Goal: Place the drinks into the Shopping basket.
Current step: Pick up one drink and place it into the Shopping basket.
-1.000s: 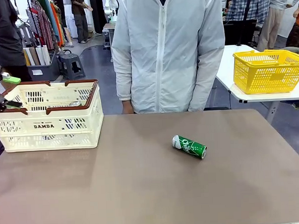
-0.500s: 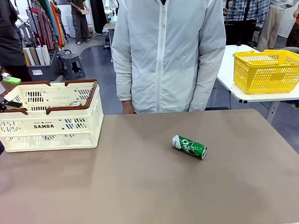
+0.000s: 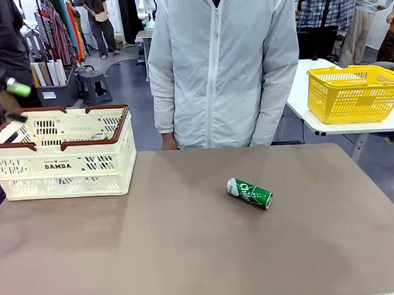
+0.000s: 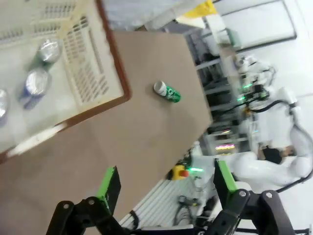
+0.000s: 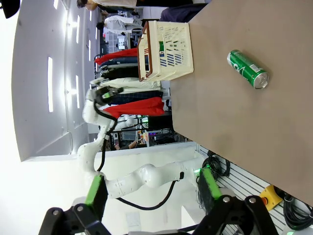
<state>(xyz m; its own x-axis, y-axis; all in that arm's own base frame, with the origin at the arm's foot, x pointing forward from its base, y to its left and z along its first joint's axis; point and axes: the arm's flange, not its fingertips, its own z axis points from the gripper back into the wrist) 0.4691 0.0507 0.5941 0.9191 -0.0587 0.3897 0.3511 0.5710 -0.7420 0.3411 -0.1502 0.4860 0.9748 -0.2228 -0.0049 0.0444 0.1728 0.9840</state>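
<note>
A: Where's the left gripper [image 3: 10, 100]?
B: High over the basket's [image 3: 67, 167] left far corner, blurred, jaws apart, nothing between them. Its wrist camera looks down with both green pads [image 4: 109, 182] spread wide.
A: And the right gripper [image 5: 151, 188]?
B: Well away from the basket, off the table's [image 3: 188, 252] right side, fingers wide apart and empty.
A: The drinks?
B: One green can [image 3: 249, 193] lies on its side on the table, well right of the basket, silver top toward the basket. Inside the basket, a blue can [image 4: 34, 87] and another green can [image 4: 47, 51] lie side by side near its right wall.
A: The person?
B: Stands behind the table, right of the basket, arms down.
</note>
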